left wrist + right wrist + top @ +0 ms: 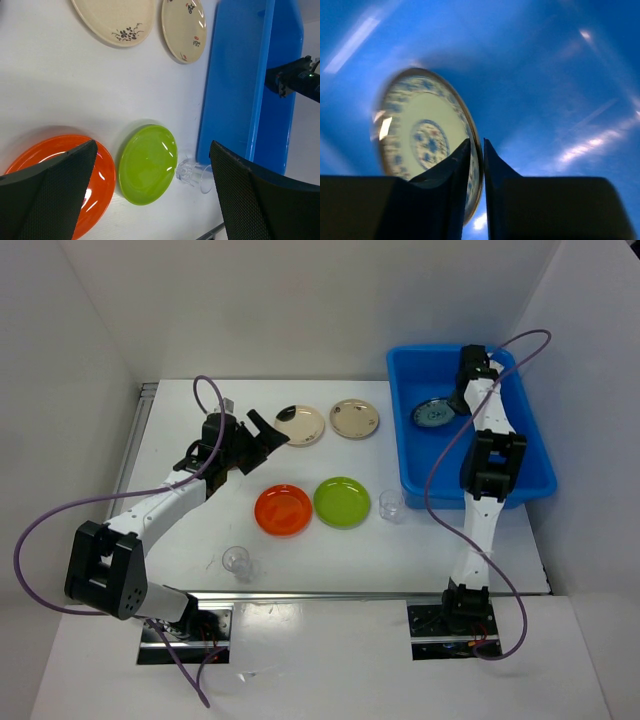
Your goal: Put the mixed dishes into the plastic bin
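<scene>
The blue plastic bin (530, 465) stands at the right. Inside it my right gripper (458, 403) is shut on the rim of a round patterned plate (434, 415), dark from above; the right wrist view shows its pale, blue-patterned face (422, 135) pinched on edge between my fingers (476, 146) over the bin floor (545, 75). My left gripper (268, 436) is open and empty beside a beige plate (303, 425). A second beige plate (355, 419), an orange plate (283, 509), a lime plate (342, 501) and two clear cups (391, 505) (237, 561) sit on the table.
In the left wrist view my open left gripper (152, 146) points toward the lime plate (147, 164), with the orange plate (104, 186) to its left, a cup (192, 174) standing by the bin wall (232, 85), and both beige plates (117, 20) (184, 27) beyond. White walls enclose the table.
</scene>
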